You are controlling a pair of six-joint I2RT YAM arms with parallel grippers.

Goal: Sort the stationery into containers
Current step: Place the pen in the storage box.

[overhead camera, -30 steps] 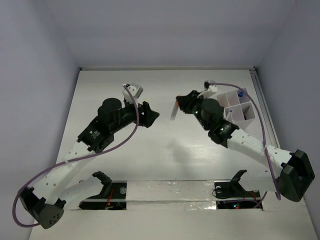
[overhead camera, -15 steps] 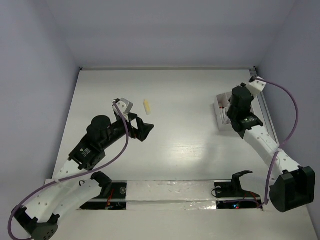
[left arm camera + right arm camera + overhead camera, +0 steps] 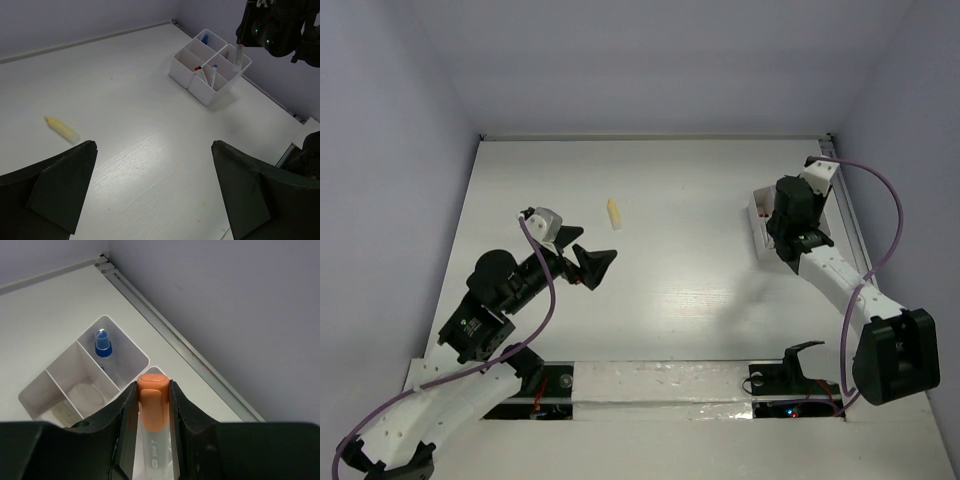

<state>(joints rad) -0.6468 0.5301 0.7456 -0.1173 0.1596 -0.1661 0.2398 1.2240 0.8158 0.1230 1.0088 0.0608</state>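
My right gripper (image 3: 153,390) is shut on a clear pen with an orange cap (image 3: 152,402), held upright just above the white divided container (image 3: 125,347). One compartment holds a blue-capped pen (image 3: 102,344). From above, the right gripper (image 3: 785,225) covers most of the container (image 3: 758,215). In the left wrist view the container (image 3: 182,75) also holds a red-capped pen (image 3: 198,69) and a blue-tipped pen (image 3: 214,68). A cream stick (image 3: 614,213) lies alone on the table (image 3: 61,128). My left gripper (image 3: 590,264) hangs open and empty (image 3: 152,145), nearer than the stick.
A raised rail (image 3: 165,335) and the right wall run just to the right of the container. The back wall (image 3: 650,135) bounds the far side. A taped strip with arm mounts (image 3: 660,385) crosses the near edge.
My right gripper carried the orange-capped pen from the table's middle to above the container. The left gripper opened wide and drew back toward the near left, uncovering the cream stick.
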